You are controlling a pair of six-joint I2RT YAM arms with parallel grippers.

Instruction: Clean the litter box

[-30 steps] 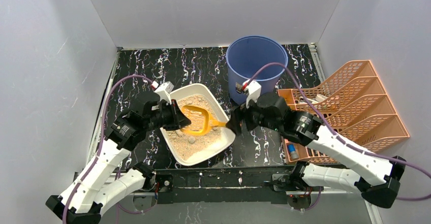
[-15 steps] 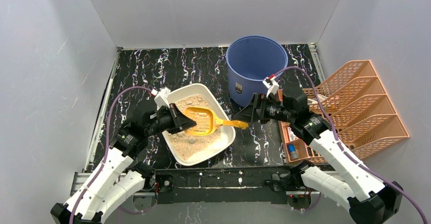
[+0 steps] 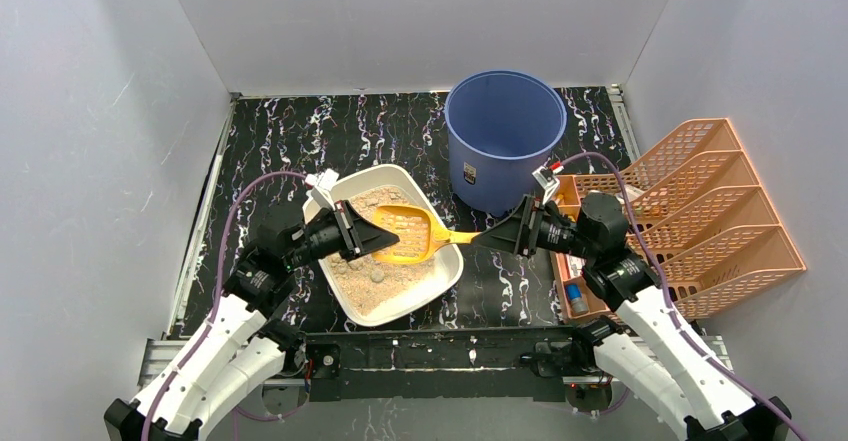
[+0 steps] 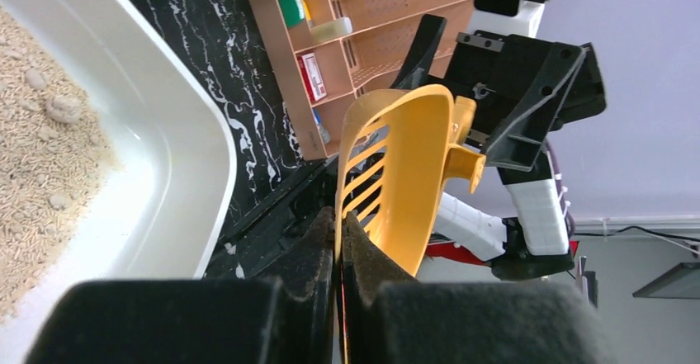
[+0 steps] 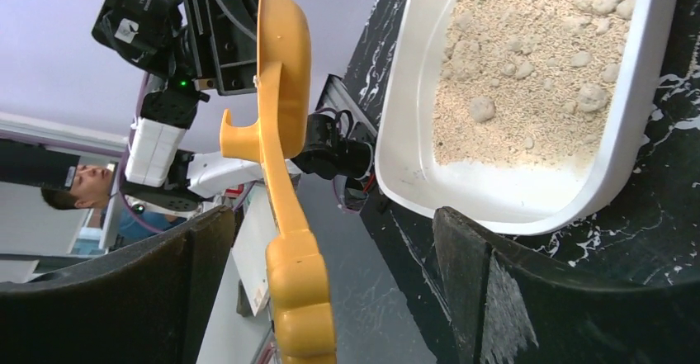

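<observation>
My left gripper is pinched tight on the front lip of the yellow slotted scoop, holding it tilted above the litter box — the white tray left of centre on the marbled table. The scoop's handle reaches right, between the spread fingers of my right gripper — neither touches it. Just behind it stands the blue bucket.
</observation>
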